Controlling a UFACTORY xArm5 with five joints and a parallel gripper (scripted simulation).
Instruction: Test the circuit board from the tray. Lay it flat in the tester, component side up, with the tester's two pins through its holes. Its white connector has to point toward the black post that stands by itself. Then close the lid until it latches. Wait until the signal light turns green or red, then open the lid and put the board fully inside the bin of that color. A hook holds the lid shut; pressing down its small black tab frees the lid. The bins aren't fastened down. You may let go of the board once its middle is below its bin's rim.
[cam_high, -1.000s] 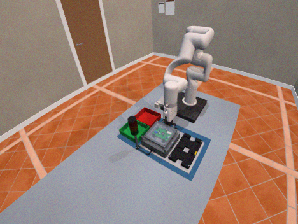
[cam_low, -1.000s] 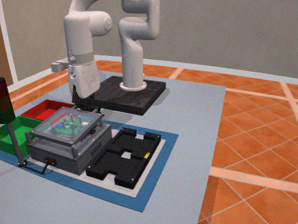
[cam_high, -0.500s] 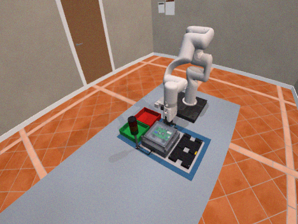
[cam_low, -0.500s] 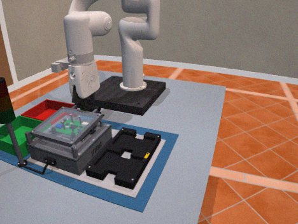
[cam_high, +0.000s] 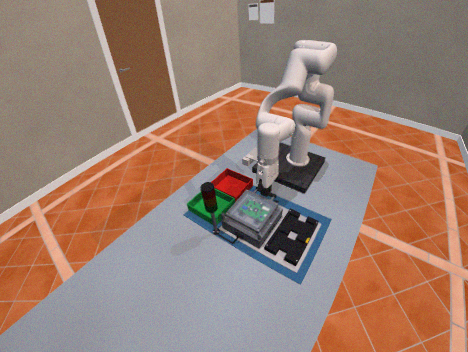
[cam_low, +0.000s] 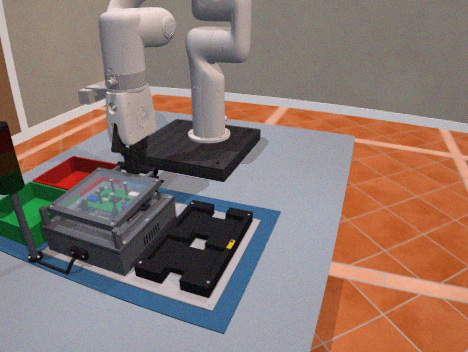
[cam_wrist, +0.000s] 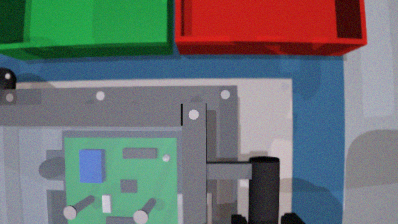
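The tool (cam_low: 134, 161), fingers apart around the black handle of the tester's lid, hangs beside the tester (cam_low: 100, 235); no readable writing.

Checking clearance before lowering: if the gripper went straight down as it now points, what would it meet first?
Probably the black handle of the tester's lid; it stands right under the gripper. Depth is unclear.

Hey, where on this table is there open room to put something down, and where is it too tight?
Open stretches: the grey table in front of the blue mat, and the strip between the mat and the table's edge past the black tray. Crowded: green bin, red bin, tester and gripper stand close together.
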